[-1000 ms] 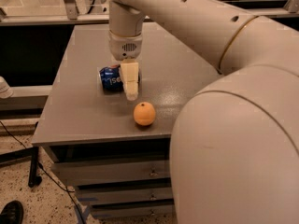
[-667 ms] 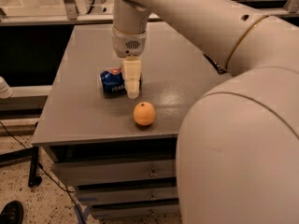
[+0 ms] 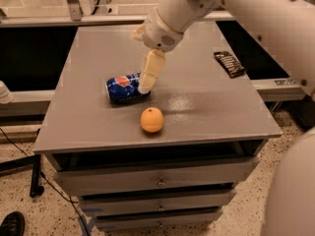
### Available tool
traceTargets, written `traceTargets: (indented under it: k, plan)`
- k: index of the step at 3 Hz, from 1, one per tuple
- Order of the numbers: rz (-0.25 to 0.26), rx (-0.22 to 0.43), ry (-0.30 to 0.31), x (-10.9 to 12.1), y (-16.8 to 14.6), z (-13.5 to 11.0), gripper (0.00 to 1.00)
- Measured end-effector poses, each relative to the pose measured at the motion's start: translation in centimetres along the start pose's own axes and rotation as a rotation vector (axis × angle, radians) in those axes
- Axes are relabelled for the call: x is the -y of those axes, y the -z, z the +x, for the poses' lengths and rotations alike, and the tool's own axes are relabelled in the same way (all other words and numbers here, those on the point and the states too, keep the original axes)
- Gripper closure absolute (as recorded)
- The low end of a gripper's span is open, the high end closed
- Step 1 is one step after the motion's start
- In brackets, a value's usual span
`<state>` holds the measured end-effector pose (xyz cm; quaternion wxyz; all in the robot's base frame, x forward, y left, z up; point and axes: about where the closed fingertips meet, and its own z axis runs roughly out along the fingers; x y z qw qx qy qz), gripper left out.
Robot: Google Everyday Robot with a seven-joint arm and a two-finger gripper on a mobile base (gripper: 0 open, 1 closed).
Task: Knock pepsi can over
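Pepsi can (image 3: 124, 88) is already lying flat on the desk (image 3: 206, 107). The tool (image 3: 144, 87), wide open at its end, could roll it into the orange (image 3: 151, 120).

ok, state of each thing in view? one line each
pepsi can: lying on its side on the table
gripper: raised above the can's right end, clear of the table
orange: sitting loose in front of the can, not touching
black packet: flat, near the table's right edge
drawers: shut
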<state>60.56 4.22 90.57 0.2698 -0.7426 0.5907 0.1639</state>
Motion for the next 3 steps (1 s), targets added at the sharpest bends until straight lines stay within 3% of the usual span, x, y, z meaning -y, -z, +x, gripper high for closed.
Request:
traceTargets:
  k: [1,2,3]
  plan:
    - [0.126,0.206,0.033,-0.8,2.5,-1.1,0.0]
    - [0.251,0.372,0.061,-2.5,4.8,-2.4,0.0]
    - [0.339,0.449,0.072,-3.7,8.1,-1.6,0.0]
